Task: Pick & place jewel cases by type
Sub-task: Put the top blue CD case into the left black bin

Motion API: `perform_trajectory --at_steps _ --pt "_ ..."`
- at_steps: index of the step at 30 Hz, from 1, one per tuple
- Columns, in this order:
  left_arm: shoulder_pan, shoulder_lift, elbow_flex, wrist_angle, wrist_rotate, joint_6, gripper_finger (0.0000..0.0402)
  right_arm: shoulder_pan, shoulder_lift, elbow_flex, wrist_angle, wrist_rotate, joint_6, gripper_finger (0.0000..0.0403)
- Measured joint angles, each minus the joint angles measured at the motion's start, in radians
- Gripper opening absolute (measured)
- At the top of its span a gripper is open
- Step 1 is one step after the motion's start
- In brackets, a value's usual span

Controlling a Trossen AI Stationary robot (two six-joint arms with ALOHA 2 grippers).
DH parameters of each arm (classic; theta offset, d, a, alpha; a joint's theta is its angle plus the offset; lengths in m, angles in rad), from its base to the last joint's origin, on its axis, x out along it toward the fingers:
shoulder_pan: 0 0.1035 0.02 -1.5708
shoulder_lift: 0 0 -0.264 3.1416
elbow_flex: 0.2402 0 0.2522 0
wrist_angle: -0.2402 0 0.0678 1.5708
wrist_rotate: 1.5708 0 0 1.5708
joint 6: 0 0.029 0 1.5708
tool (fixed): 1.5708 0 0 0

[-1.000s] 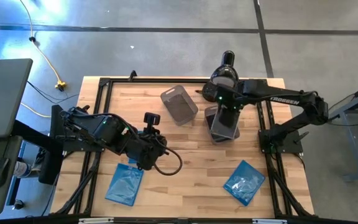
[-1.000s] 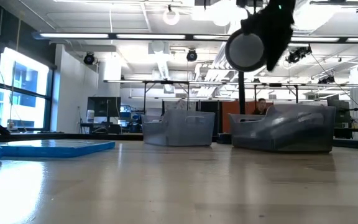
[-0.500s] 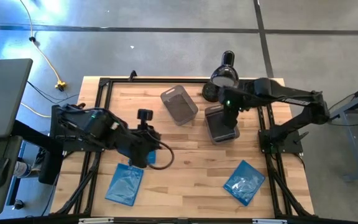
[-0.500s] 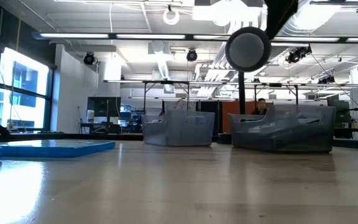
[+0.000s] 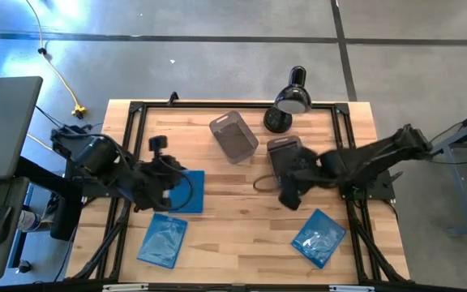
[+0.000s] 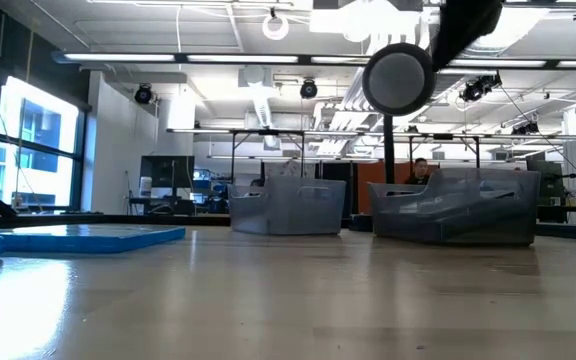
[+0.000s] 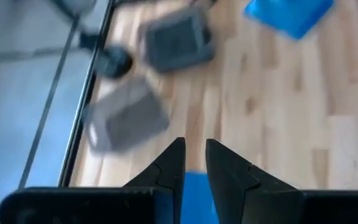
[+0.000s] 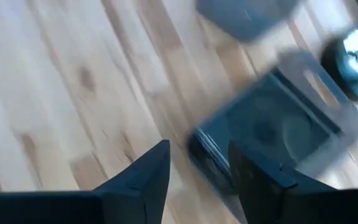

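Observation:
Three glossy blue jewel cases lie flat on the table: one (image 5: 189,193) at left centre, one (image 5: 162,241) near the near edge, one (image 5: 319,237) at near right. My left gripper (image 5: 171,177) hangs over the first case's left part, fingers nearly together (image 7: 195,144), blue showing in the gap. My right gripper (image 5: 287,198) is open (image 8: 199,150) and holds nothing, just on the near side of the right grey tub (image 5: 286,154). The clear-grey case (image 8: 263,130) lies inside that tub. My left gripper stands over the left part of the blue case (image 7: 196,190), slanting down from the table's left. Its own fingers are well above the case and do not touch it.
A second grey tub (image 5: 233,136) stands left of the first. A black dome-headed lamp (image 5: 292,99) sits at the far edge. Black frame rails (image 5: 128,162) run along the table's sides. Bare wood lies at the near centre (image 5: 242,235). A person (image 6: 423,170) shows in the room behind.
My left gripper has drawn back quickly toward the table's left and far edge, uncovering the blue case it stood over. My right gripper has left its place above the right tub and swung toward the near edge, staying well above the tub's near side.

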Motion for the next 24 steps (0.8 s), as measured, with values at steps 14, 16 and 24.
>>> perform_trajectory --at_steps 14,16,24 --pt "0.002 -0.348 -1.056 0.280 0.131 -0.490 0.0060 0.109 0.188 -0.550 1.687 0.084 -0.545 0.0157" --pt "0.002 -0.347 -1.106 0.269 0.242 -0.500 0.0060 0.092 0.265 -0.558 1.762 0.120 -0.536 0.0157" --pt "0.003 -0.345 -1.276 0.300 0.209 -0.688 0.0060 -0.024 0.557 -0.242 1.480 -0.053 -0.445 0.0158"
